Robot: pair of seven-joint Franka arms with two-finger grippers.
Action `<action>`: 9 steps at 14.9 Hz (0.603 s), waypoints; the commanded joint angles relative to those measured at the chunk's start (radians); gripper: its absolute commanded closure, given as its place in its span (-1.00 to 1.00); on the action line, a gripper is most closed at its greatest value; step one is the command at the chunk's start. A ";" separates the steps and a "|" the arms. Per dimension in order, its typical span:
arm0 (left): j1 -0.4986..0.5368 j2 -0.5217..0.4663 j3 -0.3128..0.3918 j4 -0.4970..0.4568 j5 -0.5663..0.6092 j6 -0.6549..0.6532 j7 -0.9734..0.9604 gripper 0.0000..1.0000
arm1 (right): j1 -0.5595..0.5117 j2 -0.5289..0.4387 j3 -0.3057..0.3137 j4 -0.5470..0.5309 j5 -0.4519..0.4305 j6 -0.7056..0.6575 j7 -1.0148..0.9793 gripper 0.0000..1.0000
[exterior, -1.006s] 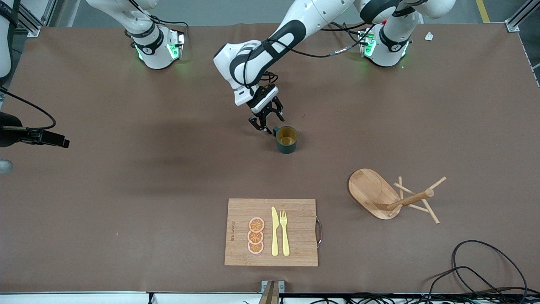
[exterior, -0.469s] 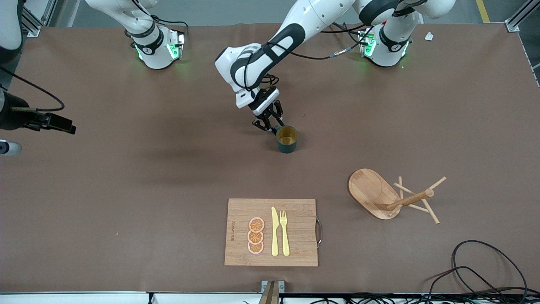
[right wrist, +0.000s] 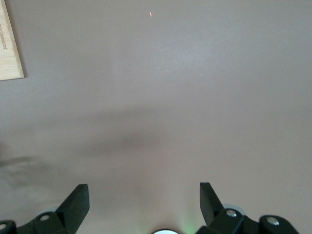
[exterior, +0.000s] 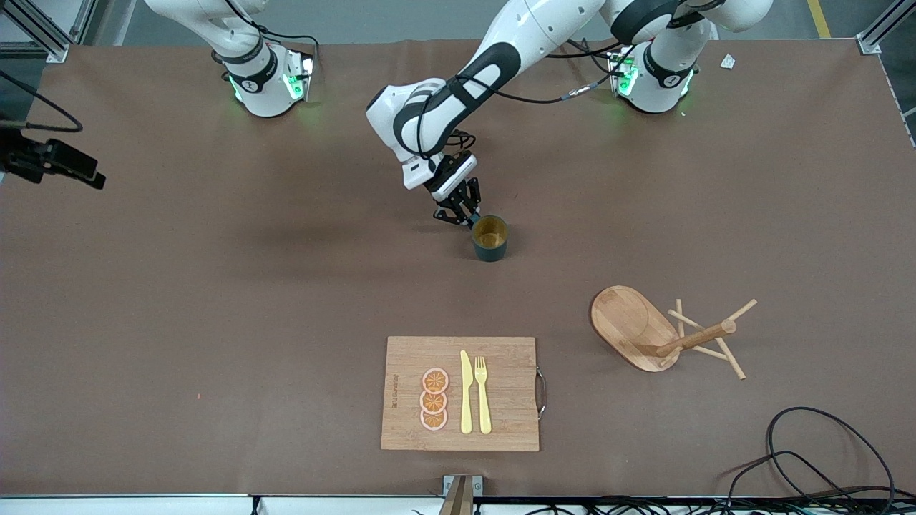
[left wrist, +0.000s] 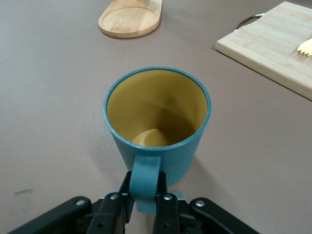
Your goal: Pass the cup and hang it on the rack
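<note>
1. Left wrist view shows the left pincer (left wrist: 145, 204) clenched on the handle of the cup (left wrist: 157, 122), one finger on each side of the handle.
2. The cup stands upright on the desk (exterior: 215, 286), about in the middle, farther from the front camera than the cutting board (exterior: 401, 357) and the rack (exterior: 665, 332).
3. The right pincer (right wrist: 144, 197) is released, its fingers wide apart over bare desk at the right arm's end; this arm is moving.
4. My judgement of progress: the grasp is made, but the cup is not yet lifted. The carrying to the rack and the hanging on a peg are both left.
5. The rack stands toward the left arm's end of the desk. No cup hangs on it.
6. The cup is a small cylinder, dark teal outside, with a matte yellow inside and a flat loop handle. It looks hard and light.
7. The rack is pale wood: a smooth oval base, one post, thin round pegs.
8. The desk surface is brown, matte, and looks a bit soft.
9. The cutting board is rectangular bamboo with visible strips.
</note>
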 commanded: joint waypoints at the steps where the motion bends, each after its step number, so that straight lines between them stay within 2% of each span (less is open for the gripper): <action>1: -0.006 -0.005 0.012 0.036 0.018 -0.008 0.052 0.80 | -0.024 -0.098 0.028 -0.122 -0.012 0.033 0.011 -1.00; 4: 0.017 -0.022 0.012 0.082 0.008 -0.008 0.098 0.89 | -0.056 -0.114 0.072 -0.122 -0.012 0.022 0.014 -1.00; 7: 0.068 -0.067 -0.003 0.089 -0.014 -0.008 0.147 0.98 | -0.056 -0.142 0.075 -0.131 -0.012 0.021 0.014 -1.00; 9: 0.102 -0.098 -0.006 0.120 -0.077 -0.007 0.251 0.97 | -0.058 -0.150 0.075 -0.131 -0.010 0.016 0.014 -1.00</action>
